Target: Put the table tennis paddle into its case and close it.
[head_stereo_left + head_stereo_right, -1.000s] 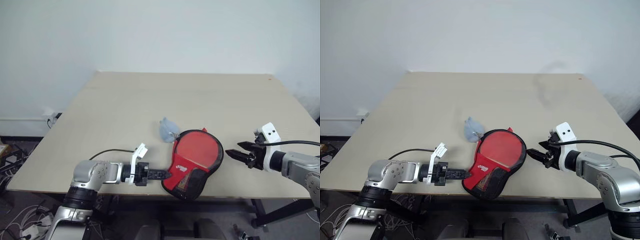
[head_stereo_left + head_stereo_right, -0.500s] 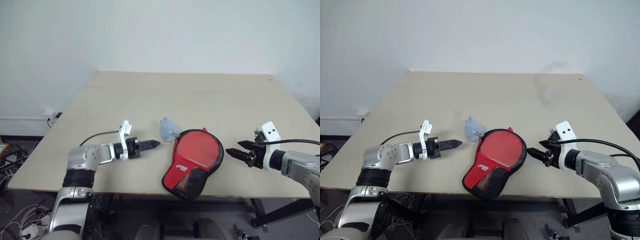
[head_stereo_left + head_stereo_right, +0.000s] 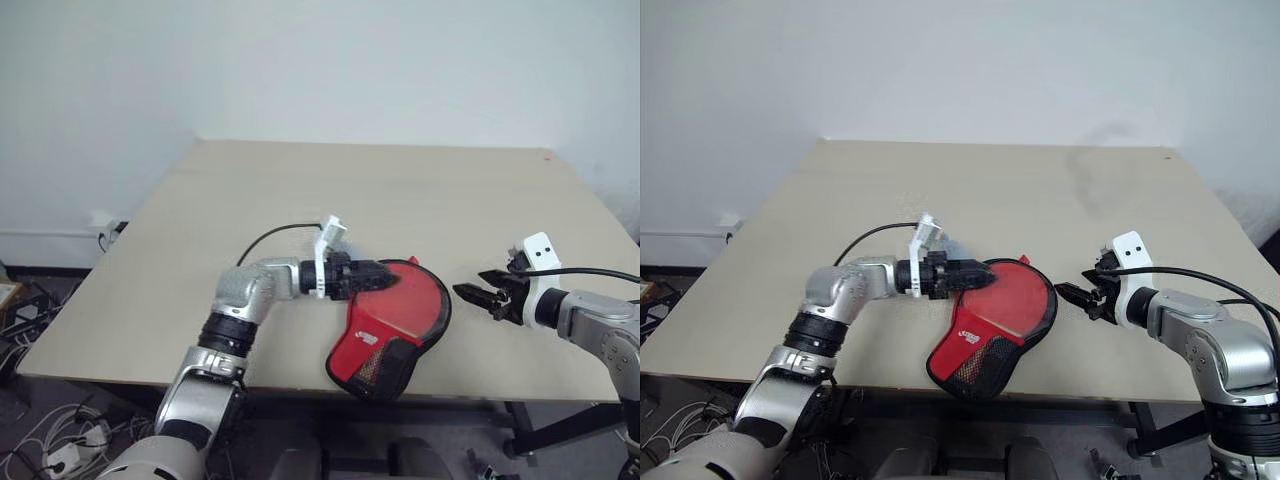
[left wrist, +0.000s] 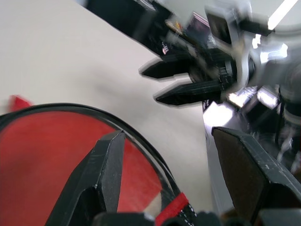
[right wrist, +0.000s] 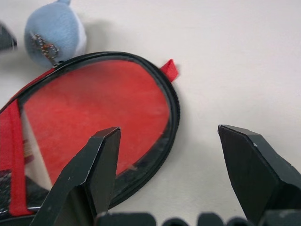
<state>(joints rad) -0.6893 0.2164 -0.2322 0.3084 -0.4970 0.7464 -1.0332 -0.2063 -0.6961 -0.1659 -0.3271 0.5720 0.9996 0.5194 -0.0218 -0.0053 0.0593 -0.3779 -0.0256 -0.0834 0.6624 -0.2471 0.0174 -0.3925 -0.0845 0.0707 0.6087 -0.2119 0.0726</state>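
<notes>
The case [image 3: 385, 362] lies near the table's front edge, its black mesh end toward me. The red table tennis paddle [image 3: 405, 310] sits inside it, showing through the clear window, white mark [image 3: 365, 337] near the mesh. My left gripper [image 3: 393, 276] points right, open and empty, hovering over the case's rounded far-left rim. Its wrist view looks across the red window [image 4: 56, 155] at the other gripper [image 4: 188, 80]. The grey-blue puff [image 5: 54, 30] lies just beyond the rim. My right gripper [image 3: 468, 288] is open and empty, a little right of the case.
The beige table [image 3: 300, 190] stretches back to a white wall, bare behind and left of the case. The case's mesh end lies close to the front edge [image 3: 280, 385]. A black cable [image 3: 275, 232] loops from my left wrist.
My left arm has swung up from the front edge by the case's handle end, rightward to the rounded rim, with the wrist rolling. The right gripper and the case stayed put.
</notes>
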